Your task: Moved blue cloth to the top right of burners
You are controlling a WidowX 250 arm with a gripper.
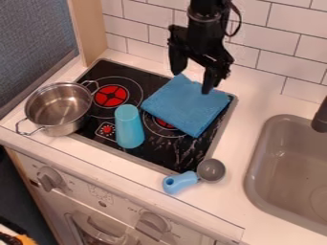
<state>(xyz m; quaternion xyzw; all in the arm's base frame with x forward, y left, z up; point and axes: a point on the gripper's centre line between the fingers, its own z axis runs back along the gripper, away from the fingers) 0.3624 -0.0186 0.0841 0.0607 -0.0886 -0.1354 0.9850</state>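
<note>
The gripper (191, 82) hangs from the top edge over the back of the stove, its two fingers spread apart. Just below it a folded blue cloth (187, 106) lies flat across the right side of the black cooktop, covering much of the right burners (165, 123). The fingertips are at the cloth's back edge, one at its back corner and the other over its right part; whether they touch it I cannot tell. Nothing is seen held between them.
A metal pot (59, 109) sits over the cooktop's left edge. A light blue cup-like object (129, 127) stands at the cooktop's middle. A grey scoop with a blue handle (181, 182) lies at the front edge. The sink (256, 165) is at right, a tiled wall (281, 45) behind.
</note>
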